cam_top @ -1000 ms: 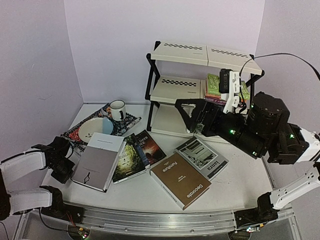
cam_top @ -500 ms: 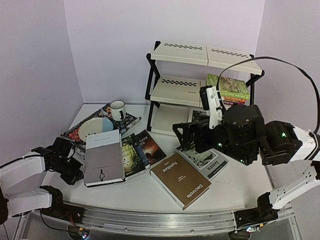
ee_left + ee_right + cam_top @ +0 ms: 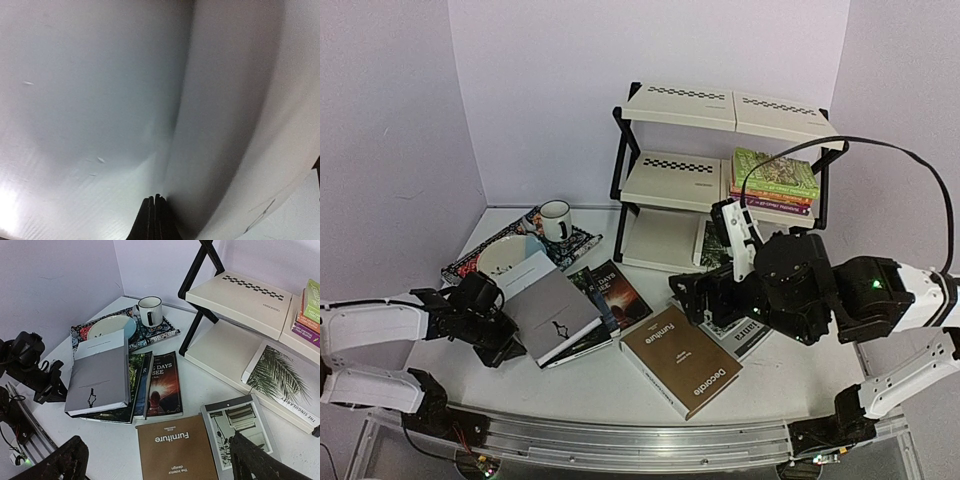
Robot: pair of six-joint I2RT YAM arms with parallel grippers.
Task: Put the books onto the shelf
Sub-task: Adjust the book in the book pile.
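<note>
Several books lie on the table. A grey book (image 3: pixel 552 312) (image 3: pixel 97 377) rests tilted over the dark novels (image 3: pixel 615 290) (image 3: pixel 162 385). My left gripper (image 3: pixel 512 345) (image 3: pixel 154 200) is shut with nothing in it, tips against that book's left edge. A brown book (image 3: pixel 680 358) (image 3: pixel 175 450) and a grey-white book (image 3: pixel 745 335) (image 3: pixel 240 427) lie below my right gripper (image 3: pixel 695 295) (image 3: pixel 160 455), which hangs open and holds nothing. The shelf (image 3: pixel 680 175) (image 3: pixel 240 297) carries a stack of colourful books (image 3: pixel 775 180) (image 3: pixel 310 310) on its middle tier. A palm-leaf book (image 3: pixel 708 240) (image 3: pixel 280 375) lies on its bottom tier.
A striped mug (image 3: pixel 556 220) (image 3: pixel 150 311) and a pale bowl (image 3: pixel 505 255) (image 3: pixel 107 326) sit on a patterned placemat (image 3: pixel 585 240) (image 3: pixel 165 330) at the back left. Walls close in on the left, back and right.
My left gripper slid right, shoving and turning the grey book onto the dark novels. My right arm drew back from the shelf's middle tier and sank over the table books.
</note>
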